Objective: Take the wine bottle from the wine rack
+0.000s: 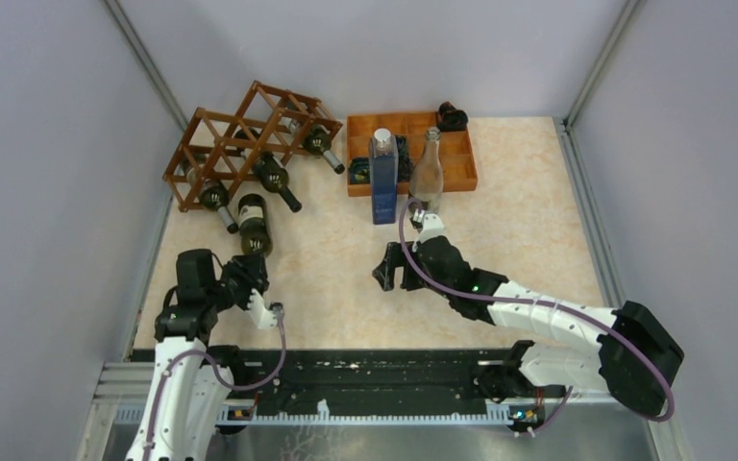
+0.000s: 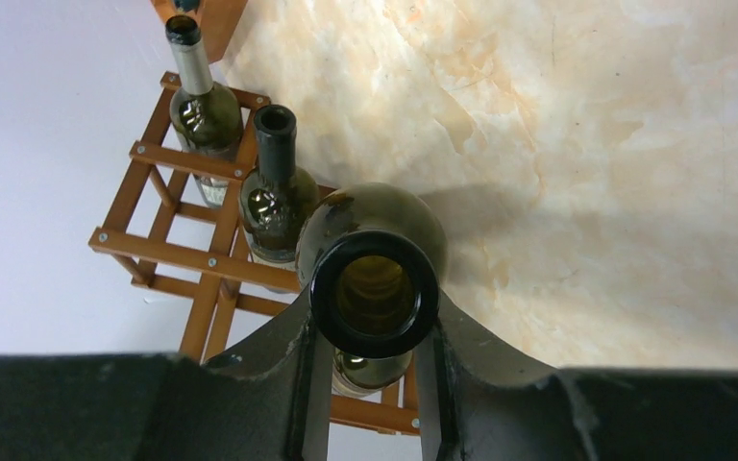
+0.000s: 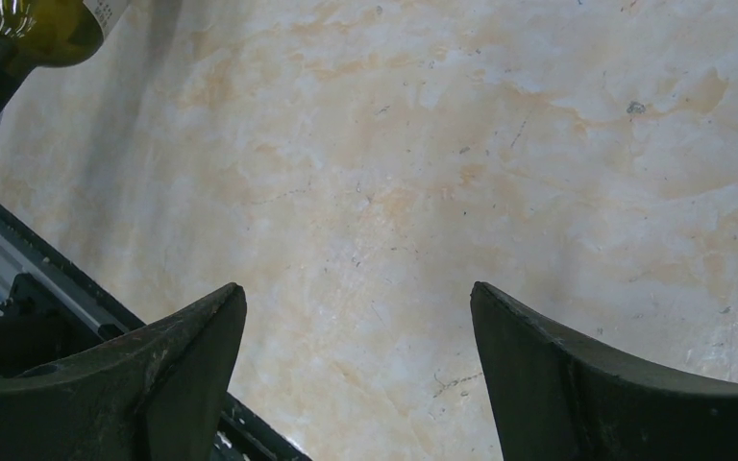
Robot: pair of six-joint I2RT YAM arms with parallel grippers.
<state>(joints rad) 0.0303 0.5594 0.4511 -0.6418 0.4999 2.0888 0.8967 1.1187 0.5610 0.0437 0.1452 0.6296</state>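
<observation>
STEP: pull-out | left gripper (image 2: 373,317) clamped on bottle (image 2: 377,213) neck, body seemingly clear of rack (image 2: 187,255) | right gripper (image 3: 357,355) spread, empty | NEXT: you lay it on table (image 2: 586,144).

Top ext. cam: fixed, high and behind the arm bases (image 1: 514,379). It looks down and fwd over the whole tabletop (image 1: 346,259), at far range. Left wrist cam: close range, sights along its own jaws onto the mouth of the wine bottle (image 2: 375,293), with the wine rack (image 2: 202,257) beyond. Right wrist cam: near, faces bare tabletop betw. its jaws. Shared: bottle and rack show in top and left wrist views. The bottle's body also clips the right wrist view's upper-left corner.
</observation>
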